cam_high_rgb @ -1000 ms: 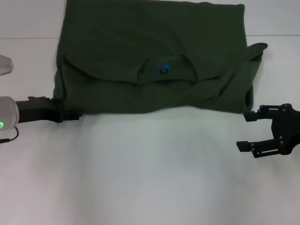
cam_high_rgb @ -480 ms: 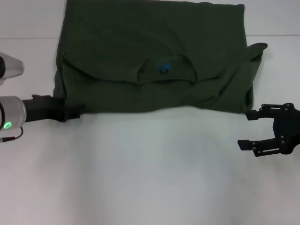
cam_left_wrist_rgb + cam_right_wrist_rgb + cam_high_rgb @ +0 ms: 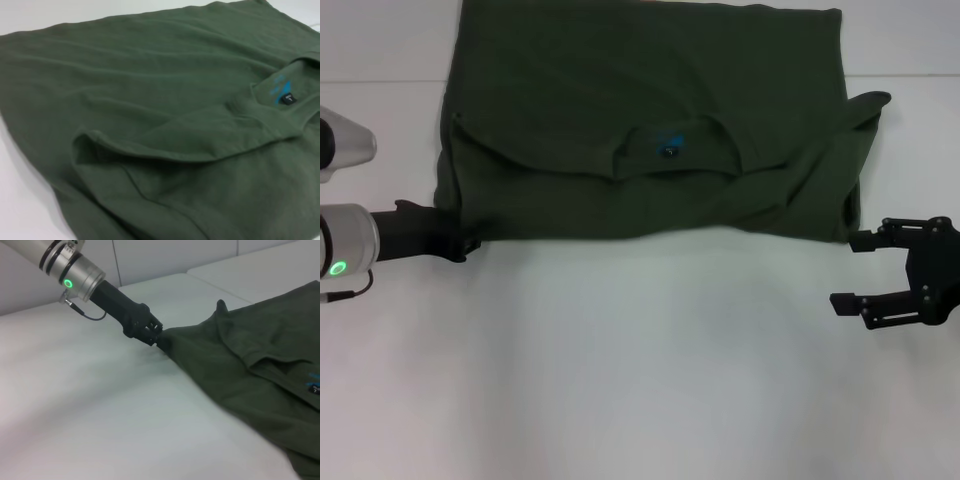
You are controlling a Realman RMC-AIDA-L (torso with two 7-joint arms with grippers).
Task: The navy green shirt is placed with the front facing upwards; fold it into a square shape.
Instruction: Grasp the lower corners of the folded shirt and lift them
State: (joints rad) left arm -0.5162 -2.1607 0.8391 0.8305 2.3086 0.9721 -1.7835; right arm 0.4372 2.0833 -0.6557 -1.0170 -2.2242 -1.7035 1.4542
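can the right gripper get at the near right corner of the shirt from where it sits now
Probably yes. The right gripper hangs open just off the near right corner of the navy green shirt, with only bare table between them. The left gripper is at the opposite corner, well out of its way.

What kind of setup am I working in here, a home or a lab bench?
Likely a lab or test bench, not a home: a plain white table bearing only the navy green shirt, with the left gripper and right gripper at its near corners.
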